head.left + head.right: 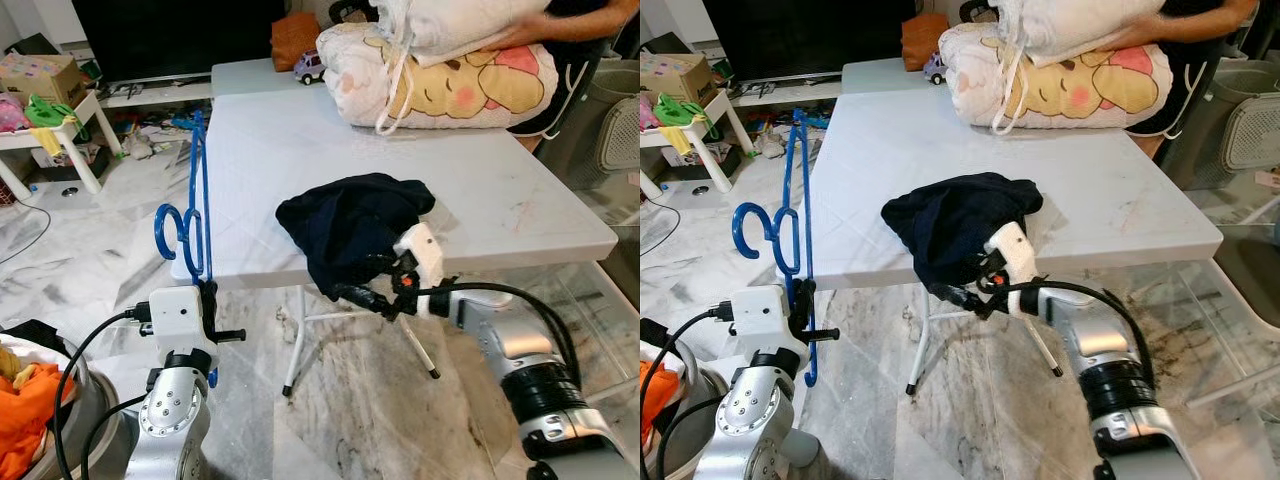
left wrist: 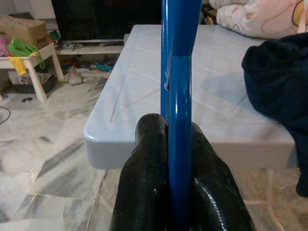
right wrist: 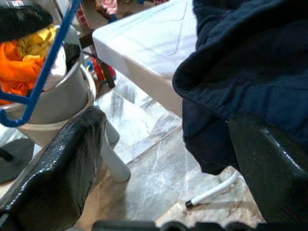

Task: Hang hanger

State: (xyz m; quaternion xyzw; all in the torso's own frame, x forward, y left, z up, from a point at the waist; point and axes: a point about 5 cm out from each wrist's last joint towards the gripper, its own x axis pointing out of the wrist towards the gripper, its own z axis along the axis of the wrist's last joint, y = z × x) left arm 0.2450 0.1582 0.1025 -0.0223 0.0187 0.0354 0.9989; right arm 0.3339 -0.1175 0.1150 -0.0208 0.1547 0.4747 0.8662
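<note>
L gripper is clamped tight on the blue hanger, holding it upright just off the near-left corner of the white folding table, hook curling to the robot's left. R gripper sits at the table's front edge w/ fingers spread wide, not gripping anything, either side of the dark navy garment that's bunched on the tabletop & drooping over the edge. Orange clothes in a basket lie bottom left; a person's hand rests on cartoon-print bedding at the far side.
</note>
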